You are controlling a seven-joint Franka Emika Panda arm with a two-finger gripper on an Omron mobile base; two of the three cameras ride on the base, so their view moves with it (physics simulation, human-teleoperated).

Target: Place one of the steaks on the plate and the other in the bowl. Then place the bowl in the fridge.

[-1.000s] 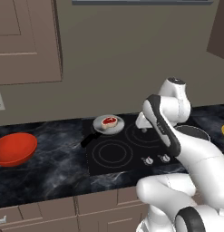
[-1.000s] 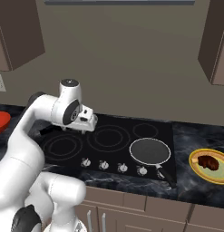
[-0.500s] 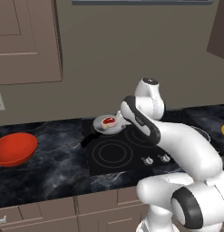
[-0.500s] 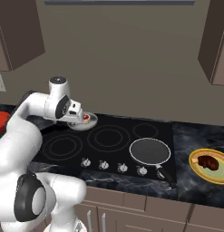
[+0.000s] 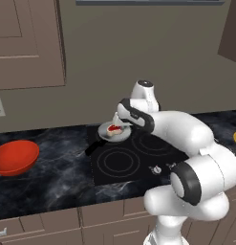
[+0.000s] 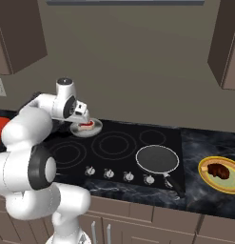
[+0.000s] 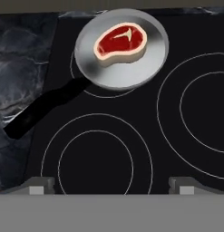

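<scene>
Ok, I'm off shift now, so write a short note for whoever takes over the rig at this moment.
End effector: open, empty, above the stovetop facing the pan.
Raw steak: lying in the small grey frying pan on the back burner.
Other steak: already on the yellow plate, right of the stove.
Bowl: empty on the counter, left of the stove.
Done: steak on plate.
Left: move pan steak into bowl, then bowl into fridge.

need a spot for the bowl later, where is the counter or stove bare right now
Bare: the counter between the bowl and the stove; also the middle burners. Crowded: back-left burner, where the gripper hovers by the steak pan.
</scene>
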